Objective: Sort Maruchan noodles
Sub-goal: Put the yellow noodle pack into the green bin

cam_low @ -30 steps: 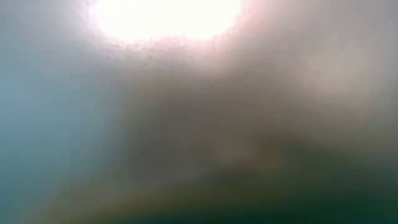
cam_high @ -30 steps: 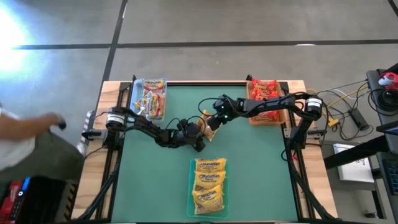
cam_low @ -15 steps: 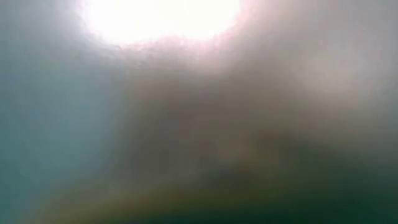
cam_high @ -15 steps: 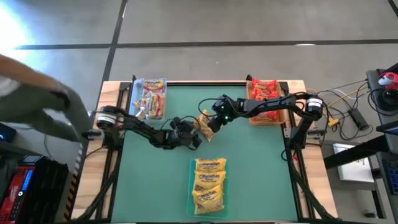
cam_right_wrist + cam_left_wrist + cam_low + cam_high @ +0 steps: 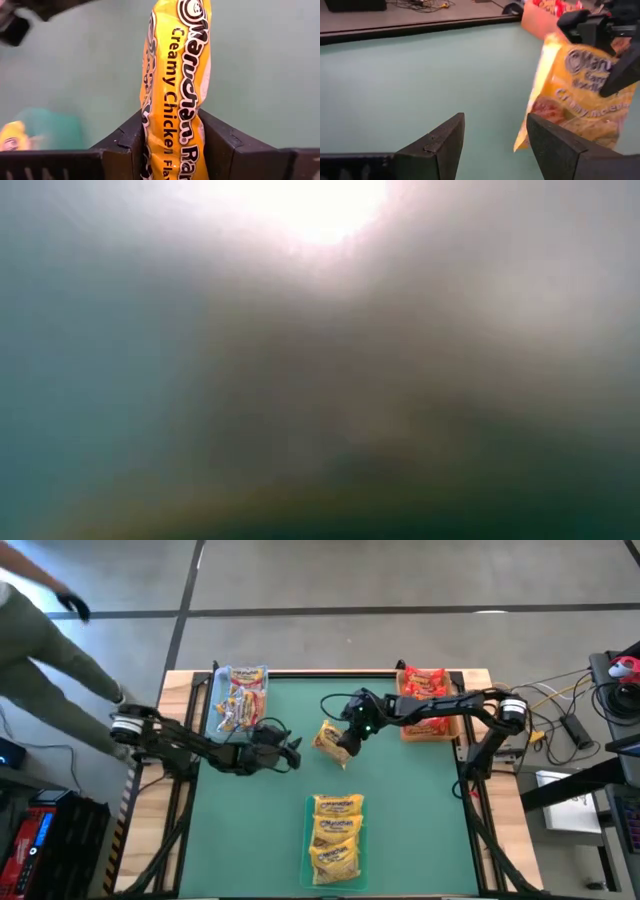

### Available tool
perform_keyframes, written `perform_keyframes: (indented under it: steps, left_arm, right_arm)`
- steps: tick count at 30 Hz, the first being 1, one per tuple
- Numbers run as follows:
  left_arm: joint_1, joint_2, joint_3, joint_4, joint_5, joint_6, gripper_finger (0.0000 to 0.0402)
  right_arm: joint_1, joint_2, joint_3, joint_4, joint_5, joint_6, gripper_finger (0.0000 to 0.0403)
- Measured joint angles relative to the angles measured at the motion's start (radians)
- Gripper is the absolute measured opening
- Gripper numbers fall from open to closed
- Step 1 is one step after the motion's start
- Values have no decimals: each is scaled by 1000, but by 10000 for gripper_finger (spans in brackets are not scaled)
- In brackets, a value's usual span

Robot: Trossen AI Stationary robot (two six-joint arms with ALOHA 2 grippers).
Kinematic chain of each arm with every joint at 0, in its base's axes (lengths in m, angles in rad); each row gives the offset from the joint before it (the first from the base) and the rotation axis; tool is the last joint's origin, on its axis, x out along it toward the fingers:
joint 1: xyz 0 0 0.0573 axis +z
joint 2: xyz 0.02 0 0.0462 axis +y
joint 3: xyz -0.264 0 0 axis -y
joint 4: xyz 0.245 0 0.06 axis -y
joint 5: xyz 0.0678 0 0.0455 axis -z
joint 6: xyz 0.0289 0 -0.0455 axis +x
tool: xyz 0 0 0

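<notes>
Left gripper [image 5: 290, 752] has backed away, jaws released; right gripper [image 5: 343, 741] clamps 1 yellow packet [image 5: 331, 738]. Keep your grip firm toward the yellow stack [image 5: 337, 837].

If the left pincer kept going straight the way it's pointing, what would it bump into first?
Probably the yellow noodle packet that the right pincer is holding. The open left pincer points across the green table toward it, with only bare mat between. The packet sits a bit to one side, so it might just slip past.

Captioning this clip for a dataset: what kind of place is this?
Probably a robotics lab or workshop: a green-topped table on bare concrete floor, loose cables beside it, a person passing by.
</notes>
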Motion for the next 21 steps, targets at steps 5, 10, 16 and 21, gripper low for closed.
perform_keyframes:
  steps: [5,10,16,21]
  left_arm:
    - [-1,-72,-29,2,29,-34,199]
    - [-1,-113,-13,-17,49,5,199]
    - [-2,-186,-11,-24,166,82,199]
    - [-2,-246,-11,-54,178,100,199]
  right_arm:
    - [20,-78,16,-70,-14,-53,135]
    - [73,-182,33,-121,-13,-41,135]
    - [251,-262,20,-121,-14,11,135]
    - [477,-277,20,-42,63,32,136]
